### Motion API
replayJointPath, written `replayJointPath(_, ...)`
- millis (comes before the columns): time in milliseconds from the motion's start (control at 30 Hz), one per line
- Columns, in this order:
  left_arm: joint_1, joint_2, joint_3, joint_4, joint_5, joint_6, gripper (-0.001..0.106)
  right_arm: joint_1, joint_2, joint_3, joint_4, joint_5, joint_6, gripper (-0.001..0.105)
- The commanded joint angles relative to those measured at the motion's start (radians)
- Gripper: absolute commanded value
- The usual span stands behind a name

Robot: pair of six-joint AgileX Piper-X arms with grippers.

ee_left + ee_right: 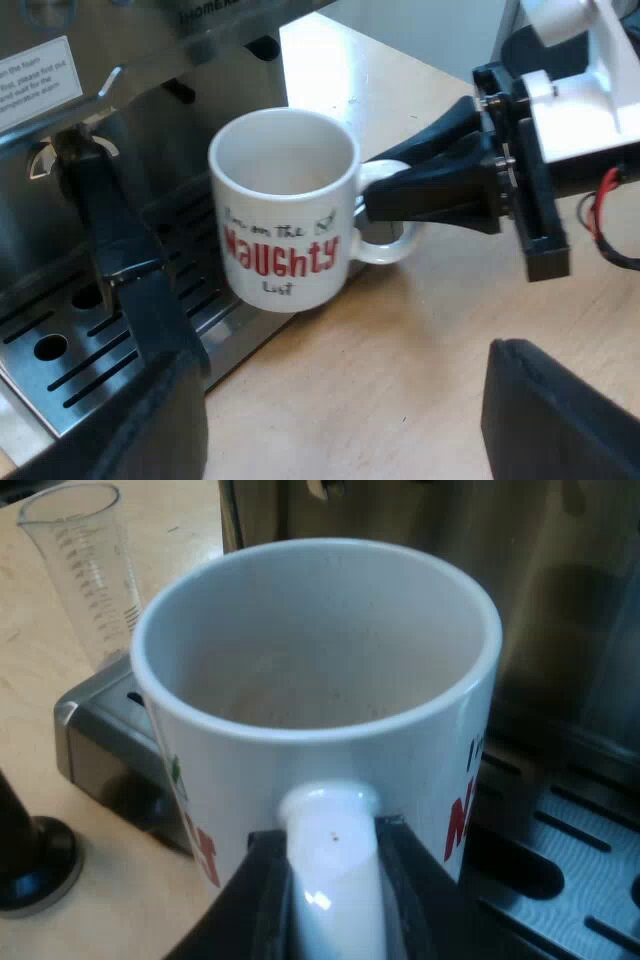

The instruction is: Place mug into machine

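White mug [283, 225] reads "NAUGHTY list".

Mug [320, 710] base and handle foot behind right claw [330, 875] fingers.

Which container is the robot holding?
The white mug, its handle pinched by the fingers of the right gripper; the clear measuring glass stands untouched.

Right pincer [332, 848] tight, left pincer [330, 400] wide.
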Motion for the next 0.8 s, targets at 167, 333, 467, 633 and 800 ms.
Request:
replayJointPath(167,-0.005,-0.002,-0.008,-0.013,0.008,-0.005,0.061,0.003,0.052,-0.059,-0.075,-0.008,-0.009,0.0)
replayJointPath(333,-0.005,-0.002,-0.008,-0.013,0.008,-0.005,0.061,0.003,0.13,-0.077,-0.144,-0.008,-0.009,0.0)
replayJointPath(467,-0.005,-0.002,-0.008,-0.013,0.008,-0.005,0.061,0.011,0.166,-0.094,-0.162,-0.008,-0.009,0.0)
replayJointPath(633,-0.005,-0.002,-0.008,-0.013,0.008,-0.005,0.061,0.049,0.218,-0.134,-0.167,-0.007,-0.009,0.0)
replayJointPath(800,-0.005,-0.002,-0.008,-0.013,0.008,-0.005,0.061,0.073,0.28,-0.153,-0.227,0.091,-0.009,0.0)
